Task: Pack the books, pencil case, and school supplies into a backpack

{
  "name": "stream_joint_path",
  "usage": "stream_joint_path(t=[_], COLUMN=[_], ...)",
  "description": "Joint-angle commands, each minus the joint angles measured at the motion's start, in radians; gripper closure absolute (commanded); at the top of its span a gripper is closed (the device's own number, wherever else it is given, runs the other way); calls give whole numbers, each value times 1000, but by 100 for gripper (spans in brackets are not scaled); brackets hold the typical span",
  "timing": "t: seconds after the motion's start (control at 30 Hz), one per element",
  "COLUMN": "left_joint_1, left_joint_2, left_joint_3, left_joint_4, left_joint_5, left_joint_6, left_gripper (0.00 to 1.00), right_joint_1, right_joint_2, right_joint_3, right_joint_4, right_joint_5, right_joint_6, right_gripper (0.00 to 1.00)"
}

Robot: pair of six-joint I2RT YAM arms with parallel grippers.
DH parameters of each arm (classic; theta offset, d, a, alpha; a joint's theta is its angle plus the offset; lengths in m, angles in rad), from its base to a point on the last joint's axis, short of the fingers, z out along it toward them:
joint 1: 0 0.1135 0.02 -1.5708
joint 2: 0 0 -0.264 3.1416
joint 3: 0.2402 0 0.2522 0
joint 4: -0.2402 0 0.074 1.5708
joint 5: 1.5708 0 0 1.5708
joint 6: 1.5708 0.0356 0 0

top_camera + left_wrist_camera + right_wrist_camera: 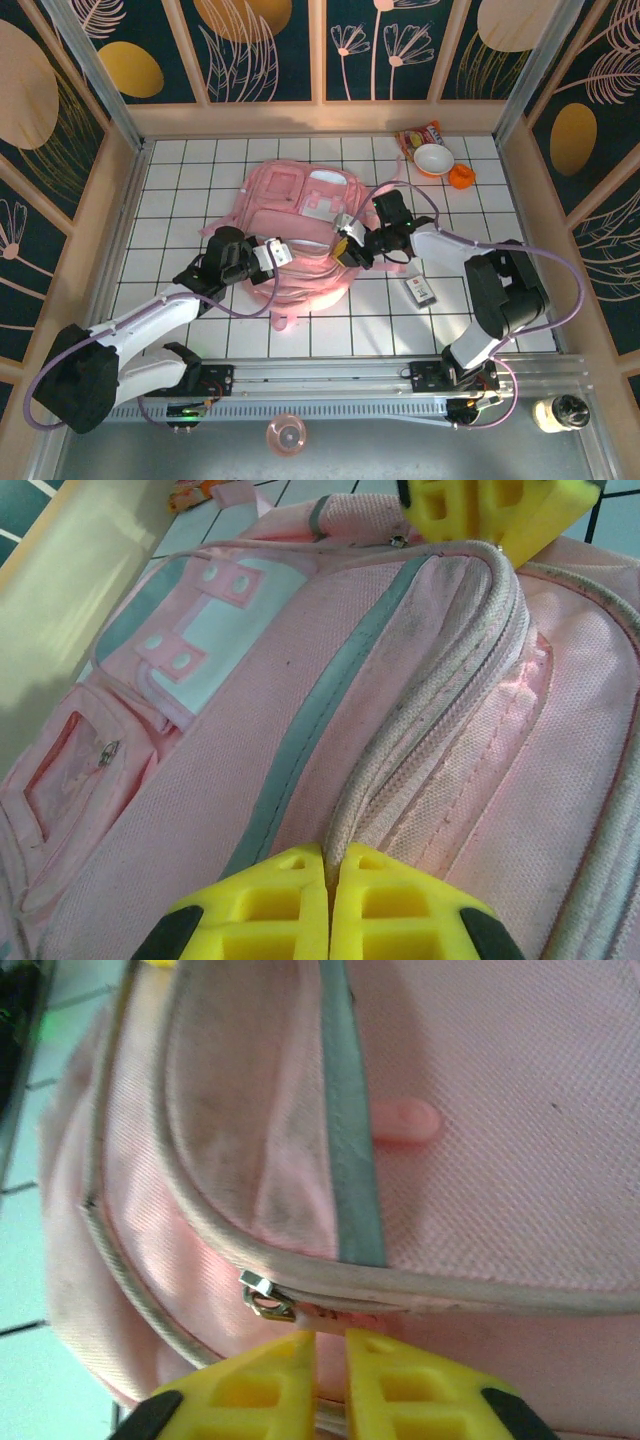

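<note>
**Opening the backpack's zip, nothing packed yet**

The step in hand is looking like the opening of the bag. The left gripper (328, 865) is pressing its yellow fingers tight together on the raised zip seam of the pink backpack (290, 200), pinning a fold of it. Directly across the seam from those fingers, the right gripper (330, 1348) is narrowing to a slit. A pink tab hanging from the metal zip slider (265, 1298) is running in between the fingers, so they seem to be pinching it. The slider itself is sitting just beyond the right gripper's fingertips.

The zip is lying closed along the seam. The next move is probably calling for the right gripper to draw the tab along the track while the left is holding the fabric taut.

Counting:
- one backpack;
- one small dark labelled item (420, 291), on the tiles to the right of the right fingers and apart from them;
- one white bowl (433, 158), one small orange object (461, 177) and one red-orange snack packet (417, 133), all well beyond the fingers.
</note>
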Motion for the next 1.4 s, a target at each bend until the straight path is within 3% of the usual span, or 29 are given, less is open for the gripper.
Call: stream_joint_path(t=[0.0, 0.27, 0.5, 0.57, 0.8, 0.97, 1.17, 1.3, 1.37], left_joint_1=[5, 5, 5, 6, 4, -10, -56, -69, -67], left_joint_2=[-3, -10, -22, -16, 2, 22, 53, 72, 67], left_joint_3=[31, 41, 39, 42, 41, 70, 111, 129, 117], left_joint_4=[103, 106, 152, 169, 214, 203, 199, 222, 240], left_joint_5=[11, 66, 104, 128, 39, -77, -141, -118, -115], left_joint_6=[-54, -67, -135, -166, -245, -249, -246, -263, -258], left_gripper=[100, 100, 100, 100, 100, 100, 100, 100, 100], right_joint_1=[25, 18, 43, 50, 50, 50, 50, 71, 61], right_joint_2=[-62, -68, -45, -51, -142, -163, -178, -202, -228], right_joint_3=[-15, -56, -58, -68, -61, -11, 31, 36, 26], right_joint_4=[-2, 115, 171, 217, 174, 61, -1, -37, -76], right_joint_5=[-106, 54, 41, 30, -20, -128, -134, -72, 24], right_joint_6=[66, 148, 158, 196, 331, 490, 691, 726, 692], right_gripper=[88, 67, 64, 67, 99, 100, 100, 100, 99])
